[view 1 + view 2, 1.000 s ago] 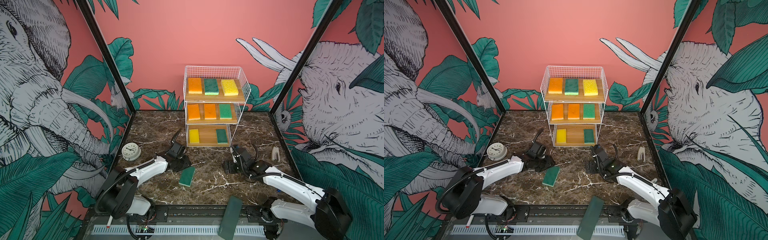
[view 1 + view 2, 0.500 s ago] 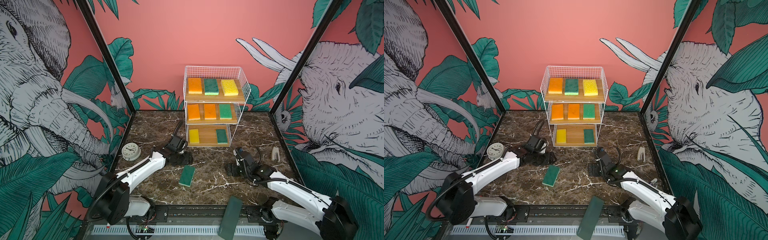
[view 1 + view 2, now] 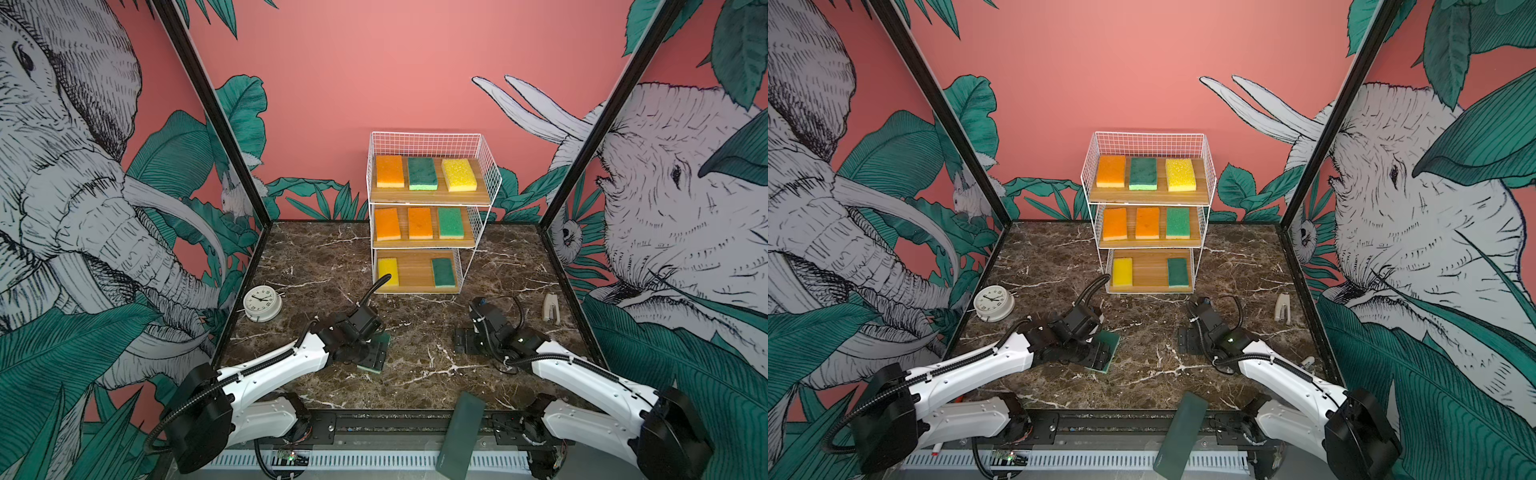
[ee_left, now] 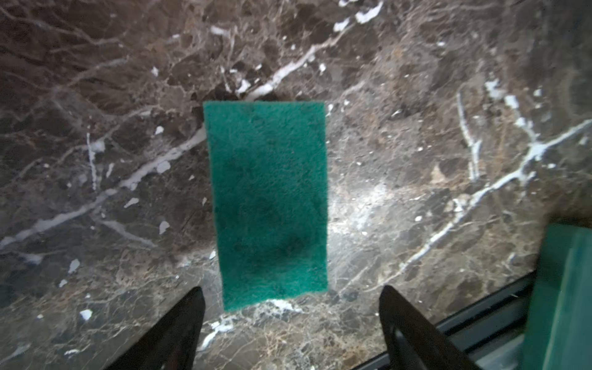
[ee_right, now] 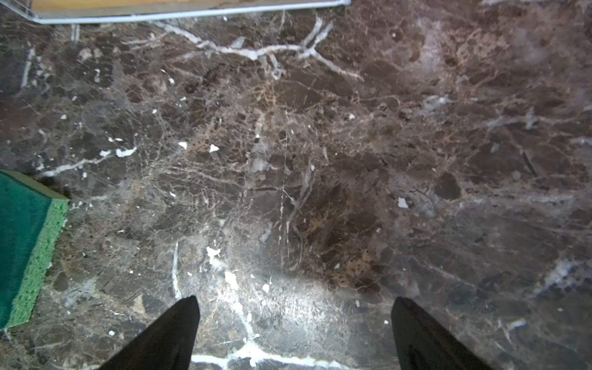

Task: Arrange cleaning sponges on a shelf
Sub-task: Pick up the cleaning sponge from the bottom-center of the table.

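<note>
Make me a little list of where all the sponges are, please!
shelf: three wire tiers, wooden boards
top tier sponges: orange, green, yellow
middle tier sponges: orange, orange, green
bottom tier: yellow sponge, gap, green sponge
loose sponge: green, flat on table
left end effector: open, over loose sponge, not gripping
right end effector: open, holding nothing
</note>
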